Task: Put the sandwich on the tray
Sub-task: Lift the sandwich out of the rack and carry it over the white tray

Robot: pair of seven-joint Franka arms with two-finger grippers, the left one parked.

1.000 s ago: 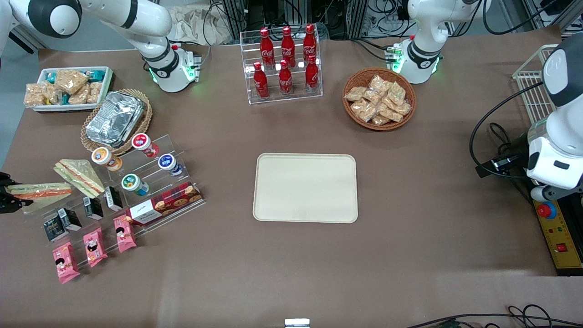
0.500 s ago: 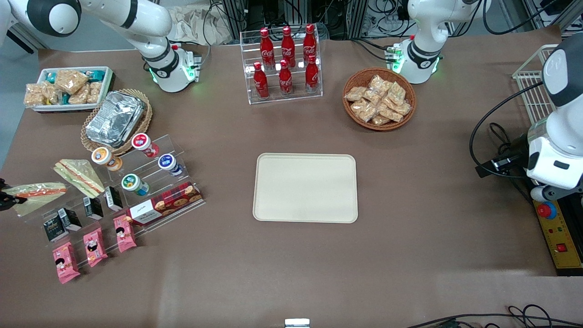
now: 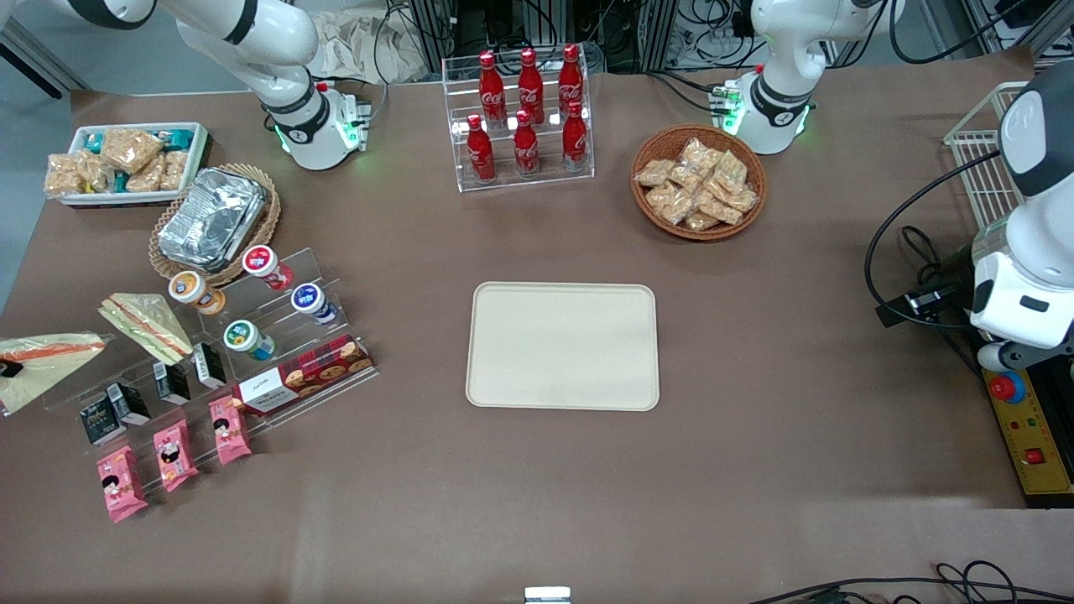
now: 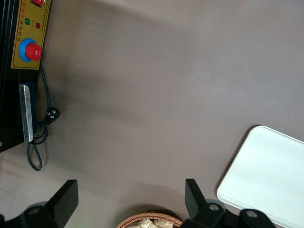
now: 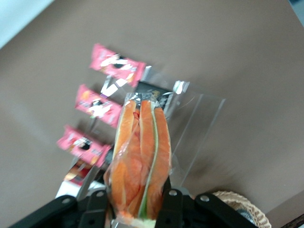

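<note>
The sandwich (image 3: 46,358), a clear-wrapped wedge with a broad orange band and a green layer, hangs in the air at the working arm's end of the table, partly cut off by the frame edge. My gripper (image 3: 10,367) is shut on it; only a dark bit of it shows in the front view. In the right wrist view the gripper (image 5: 134,202) clamps the sandwich (image 5: 140,161) with one finger on each side of it. The cream-beige tray (image 3: 562,346) lies flat and bare at the table's middle, well away toward the parked arm. Its corner also shows in the left wrist view (image 4: 266,175).
A second wrapped wedge (image 3: 144,323) lies on a clear stepped rack (image 3: 252,335) with cups, cartons, a biscuit box and pink packets (image 3: 172,453). Foil containers in a basket (image 3: 214,220), a white snack bin (image 3: 126,161), a cola rack (image 3: 524,117) and a snack basket (image 3: 698,182) stand farther from the camera.
My gripper has lifted the sandwich off the clear rack and drawn it sideways toward the working arm's table edge; the sandwich now looks larger and tilted. The tray and other items have not moved.
</note>
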